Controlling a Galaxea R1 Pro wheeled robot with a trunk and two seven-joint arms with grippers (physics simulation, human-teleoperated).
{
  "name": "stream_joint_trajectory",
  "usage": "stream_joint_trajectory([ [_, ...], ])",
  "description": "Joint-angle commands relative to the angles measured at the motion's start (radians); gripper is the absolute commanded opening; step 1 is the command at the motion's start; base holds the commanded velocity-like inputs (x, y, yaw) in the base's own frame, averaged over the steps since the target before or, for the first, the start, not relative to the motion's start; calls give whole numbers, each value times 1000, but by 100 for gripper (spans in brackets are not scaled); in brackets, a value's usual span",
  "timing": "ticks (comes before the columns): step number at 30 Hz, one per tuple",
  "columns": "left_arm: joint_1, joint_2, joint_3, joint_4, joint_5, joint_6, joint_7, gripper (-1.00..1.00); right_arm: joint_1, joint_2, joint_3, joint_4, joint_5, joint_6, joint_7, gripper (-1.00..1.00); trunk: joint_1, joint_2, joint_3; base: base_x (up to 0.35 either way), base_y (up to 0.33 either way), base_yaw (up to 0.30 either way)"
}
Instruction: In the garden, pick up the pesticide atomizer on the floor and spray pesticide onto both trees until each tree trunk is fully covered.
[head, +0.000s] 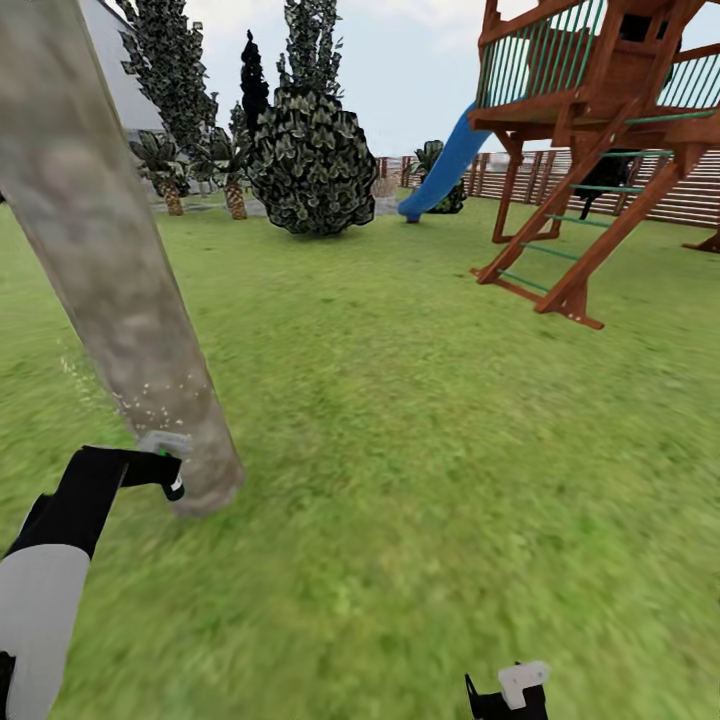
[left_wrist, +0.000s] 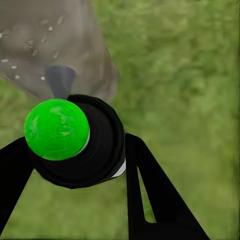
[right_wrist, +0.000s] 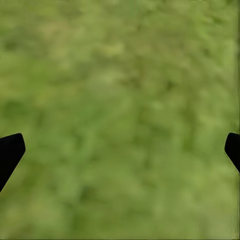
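**Spraying the first trunk: aim low, then work your way up**

While the left gripper (left_wrist: 75, 150) is clamped around the pesticide atomizer (left_wrist: 75, 137), its grey nozzle points straight at the foot of the tree trunk (head: 110, 270), which leans up the left side of the head view. The bottle sits just beside the trunk, low, where bark meets the lawn (head: 420, 450). Oddly, the cap reads bright green in the left wrist view, not red.

Pale specks are scattered on the bark just above the nozzle, and I'd guess that's spray landing, so this step looks like coating trunk number one. Coverage seems limited to that low patch so far; everything higher looks bare.

Tips for doing it well, imo:
- keep the nozzle close and square to the trunk so droplets don't drift onto grass
- sweep upward slowly, then shift round for the far side
- don't loosen the grip mid-sweep

The right gripper (right_wrist: 120, 145) hangs spread wide over bare grass, holding nothing. The playset (head: 600, 130) and blue slide (head: 445, 165) are well apart to the far right, so no collision worry. I can't spot the second tree yet.
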Motion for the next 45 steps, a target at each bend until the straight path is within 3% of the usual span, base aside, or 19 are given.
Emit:
stream_joint_trajectory([
  [1, 0, -1, 11, 0, 2, 0, 0, -100, 0, 0, 0, 0, 0, 0, 0, 100, 0, 0, 0, 17, -273, 236],
  [6, 0, -1, 20, -2, 1, 0, 0, -100, 0, 0, 0, 0, 0, 0, 0, 100, 0, 0, 0, 3, -273, 269],
  [17, 0, -1, 20, -2, 3, -1, 66, -100, 0, 0, 0, 0, 0, 0, 0, 100, 0, 0, 0, 20, -273, 276],
  [29, 0, -1, 21, -2, 1, -1, 72, -100, 0, -1, 0, -1, 0, 0, 0, 100, 0, 0, 0, 206, -221, 37],
  [31, 0, -1, 21, -2, 2, -1, 99, -100, 0, 0, 0, 0, 0, 0, 0, 100, 0, 0, 0, 231, -201, 75],
  [45, 0, -1, 22, -4, 1, 0, 110, -100, 0, 0, 0, 0, 0, 0, 0, 100, 0, 0, 0, 184, -223, 273],
])
